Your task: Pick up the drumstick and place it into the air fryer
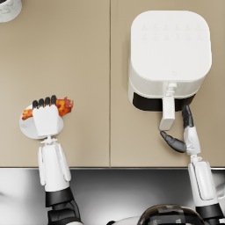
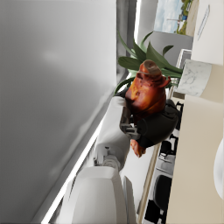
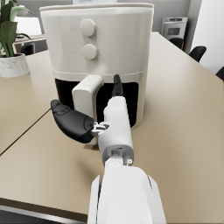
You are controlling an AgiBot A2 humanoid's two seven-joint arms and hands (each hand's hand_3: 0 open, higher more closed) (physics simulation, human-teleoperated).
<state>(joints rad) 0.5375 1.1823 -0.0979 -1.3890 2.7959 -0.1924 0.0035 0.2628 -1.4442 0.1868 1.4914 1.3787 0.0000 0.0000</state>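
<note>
Your left hand (image 1: 47,117) grips the drumstick (image 1: 64,106) above the plate (image 1: 27,128) (near the worktop's (image 1: 88,66) front edge); your right hand (image 1: 184,132), fingers spread, flanks the air fryer (image 1: 169,52) handle (image 1: 167,112).

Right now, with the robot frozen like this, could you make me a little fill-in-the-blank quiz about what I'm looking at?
1. The left robot hand holds the ____.
2. Under that robot hand lies a white ____ on the table.
3. The right robot hand is beside the handle of the white ____.
4. In the table's far corner stands a potted ____.

Missing words: drumstick; plate; air fryer; plant.
</note>
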